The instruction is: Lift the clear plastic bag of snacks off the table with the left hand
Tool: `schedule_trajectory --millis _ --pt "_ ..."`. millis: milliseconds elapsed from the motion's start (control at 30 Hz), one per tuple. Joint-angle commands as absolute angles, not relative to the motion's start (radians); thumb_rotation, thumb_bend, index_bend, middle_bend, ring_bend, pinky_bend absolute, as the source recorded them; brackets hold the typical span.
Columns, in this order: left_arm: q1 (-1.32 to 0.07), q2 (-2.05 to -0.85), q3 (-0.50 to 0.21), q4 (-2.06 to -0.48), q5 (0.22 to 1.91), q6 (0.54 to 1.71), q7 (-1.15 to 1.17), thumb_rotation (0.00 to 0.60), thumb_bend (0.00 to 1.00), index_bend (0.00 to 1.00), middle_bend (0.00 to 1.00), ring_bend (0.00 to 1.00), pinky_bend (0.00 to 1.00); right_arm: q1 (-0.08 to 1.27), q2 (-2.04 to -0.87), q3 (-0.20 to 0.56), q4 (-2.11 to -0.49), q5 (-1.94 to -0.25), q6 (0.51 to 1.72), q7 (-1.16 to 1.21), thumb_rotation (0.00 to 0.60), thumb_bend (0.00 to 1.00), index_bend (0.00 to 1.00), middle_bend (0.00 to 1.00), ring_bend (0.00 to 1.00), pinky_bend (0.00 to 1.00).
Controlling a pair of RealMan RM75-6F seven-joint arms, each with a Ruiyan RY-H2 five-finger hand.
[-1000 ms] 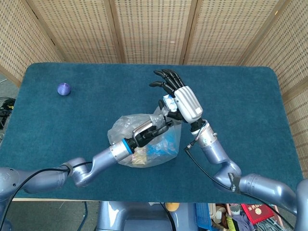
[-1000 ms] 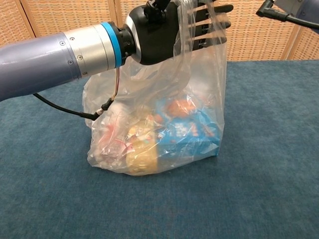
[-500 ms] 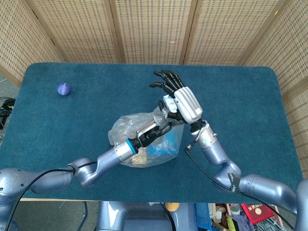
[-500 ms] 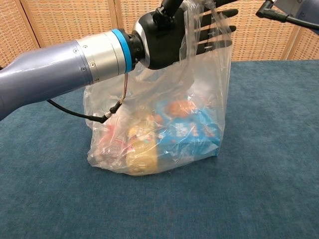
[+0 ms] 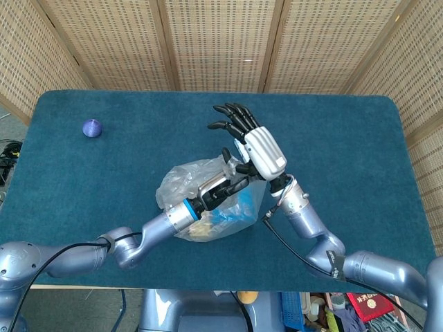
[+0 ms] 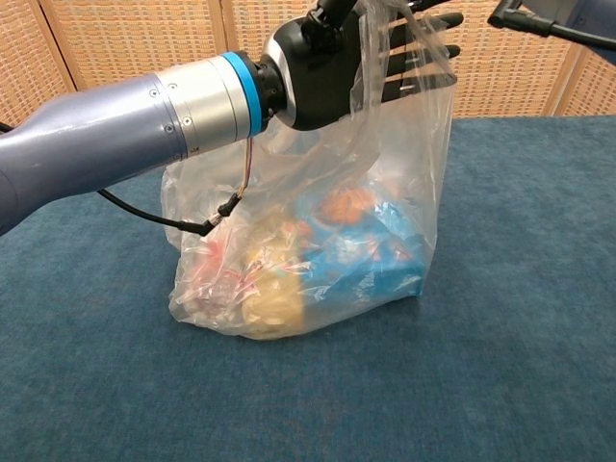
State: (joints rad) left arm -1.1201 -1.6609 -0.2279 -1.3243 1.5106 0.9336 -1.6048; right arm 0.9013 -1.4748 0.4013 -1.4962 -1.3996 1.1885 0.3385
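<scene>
The clear plastic bag of snacks (image 5: pixel 208 200) (image 6: pixel 308 250) stands on the blue table (image 5: pixel 332 138), its bottom resting on the cloth. Blue, yellow and red packets show inside it. My left hand (image 5: pixel 223 185) (image 6: pixel 332 58) reaches through the bag's top loop. Its fingers (image 6: pixel 419 58) lie straight and apart behind the plastic, and the loop hangs over the hand. My right hand (image 5: pixel 250 140) hovers just beyond the bag's top, fingers spread, holding a small blue-and-white packet. In the chest view only a dark piece of the right arm (image 6: pixel 539 19) shows at the top right.
A small purple ball (image 5: pixel 92 127) lies at the far left of the table. Wicker screens (image 5: pixel 221 41) wall in the back and sides. A black cable (image 6: pixel 173 219) hangs from my left forearm beside the bag.
My left hand has gone further through the bag's top, drawing the plastic taut. My right hand has drifted a little left and toward the bag.
</scene>
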Motion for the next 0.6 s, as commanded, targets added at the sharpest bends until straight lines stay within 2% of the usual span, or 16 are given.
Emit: schedule_trajectory --millis 33,600 --pt "-1.120 -1.660 -0.230 -1.326 1.508 0.932 -1.602 0.255 0.35 0.16 0.01 0.06 0.03 0.904 -1.471 0.402 -1.505 -1.400 1.184 0.333 0.600 0.65 0.26 0.12 0.00 0.00" --pt "-1.115 -1.640 -0.242 -1.326 1.494 0.913 -1.577 0.236 0.35 0.16 0.01 0.06 0.03 0.909 -1.458 0.404 -1.532 -1.386 1.168 0.315 0.600 0.65 0.26 0.12 0.00 0.00"
